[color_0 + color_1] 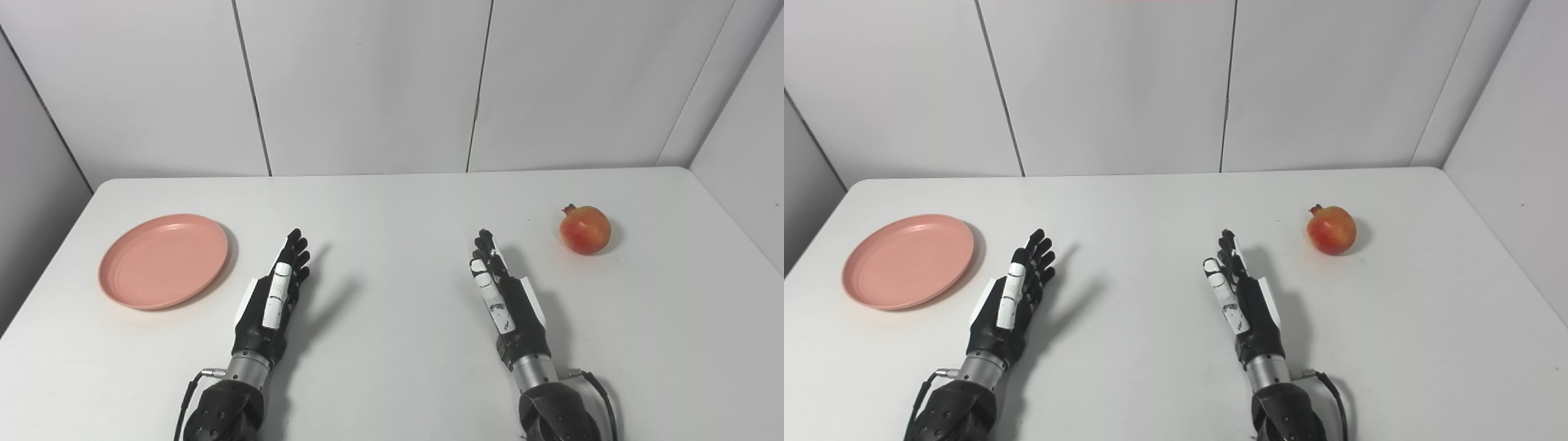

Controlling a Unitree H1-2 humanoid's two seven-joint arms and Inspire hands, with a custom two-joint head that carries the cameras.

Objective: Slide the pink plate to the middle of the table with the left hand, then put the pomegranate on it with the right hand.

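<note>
Pink plate [163, 260] at the table's [392, 380] left side, empty, well apart from the centre. Best approached from its outer rim and pushed flat — no lifting. Left hand [277, 294] just beside it, fingers extended, holding nothing. Right hand [502, 288] likewise empty; spread apparently slight. Pomegranate [585, 229] far right, tipped over. Only the left hand between plate and middle.

Matt plastic-looking pink plate [163, 260] on smooth white table [392, 343].

A white worktop [392, 202] carries 2 things: a pink plate [163, 260] lying flat near its left edge, and a pomegranate [585, 229] well apart, apparently resting far right.
</note>
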